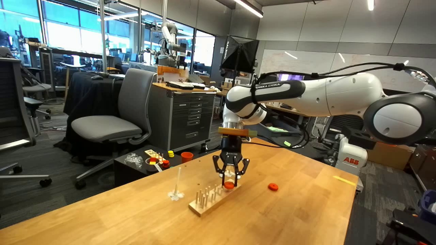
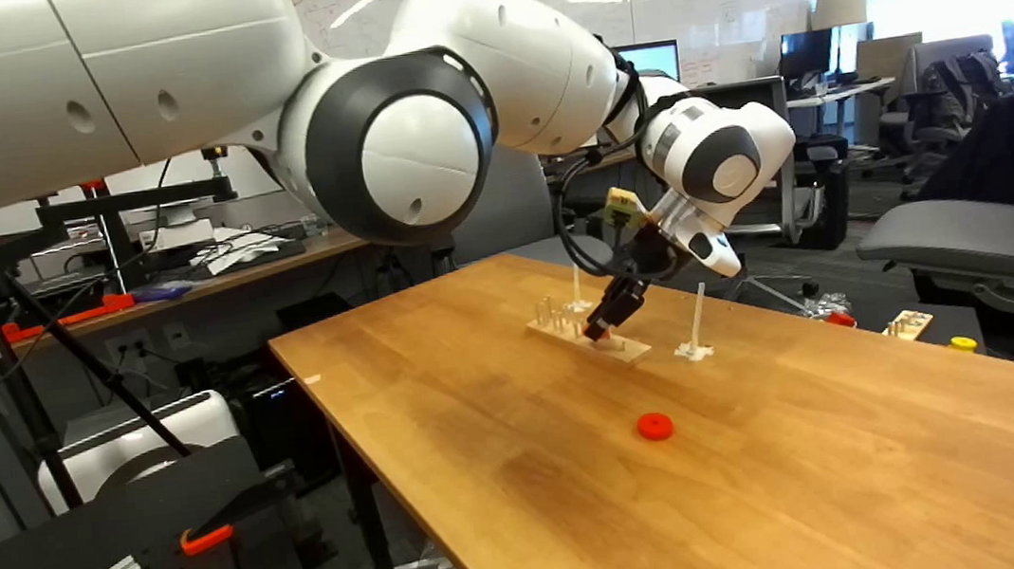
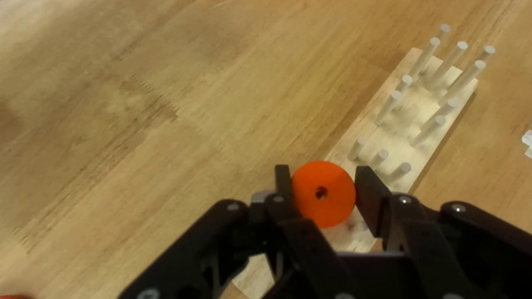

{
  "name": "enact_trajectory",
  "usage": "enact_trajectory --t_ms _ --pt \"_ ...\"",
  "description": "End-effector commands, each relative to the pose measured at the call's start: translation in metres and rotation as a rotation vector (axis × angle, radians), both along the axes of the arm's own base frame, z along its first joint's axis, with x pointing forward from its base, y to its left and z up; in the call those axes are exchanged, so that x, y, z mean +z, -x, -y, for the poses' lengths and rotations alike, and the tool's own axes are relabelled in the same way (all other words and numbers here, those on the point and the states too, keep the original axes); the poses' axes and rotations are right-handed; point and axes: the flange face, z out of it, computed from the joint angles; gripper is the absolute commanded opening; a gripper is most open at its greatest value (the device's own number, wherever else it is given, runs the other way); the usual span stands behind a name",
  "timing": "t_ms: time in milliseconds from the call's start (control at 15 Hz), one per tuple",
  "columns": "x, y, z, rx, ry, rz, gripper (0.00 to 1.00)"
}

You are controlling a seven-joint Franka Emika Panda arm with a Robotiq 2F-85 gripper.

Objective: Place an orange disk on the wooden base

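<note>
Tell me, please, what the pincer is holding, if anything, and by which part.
The pincer holds an orange disk by opposite sides of its rim.

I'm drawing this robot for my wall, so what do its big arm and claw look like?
The arm is mostly smooth white, with rounded sections and big round joints ringed in dark grey. Black cables run along it. The lettering I can read says "RANKA EMIKA". The claw is black, with two jointed fingers, and a yellowish bar sits just above it.
</note>
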Motion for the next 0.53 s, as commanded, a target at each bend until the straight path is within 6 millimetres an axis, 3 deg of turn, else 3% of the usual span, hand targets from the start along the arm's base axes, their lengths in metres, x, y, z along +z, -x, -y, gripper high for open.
enact_trajectory --t_ms 0,467 --pt "0.0042 0.0 0.0047 -0.023 -0.029 -0.02 0.17" --pt "-0.0033 0.0029 0.0092 -0.035 -0.036 -0.039 0.17"
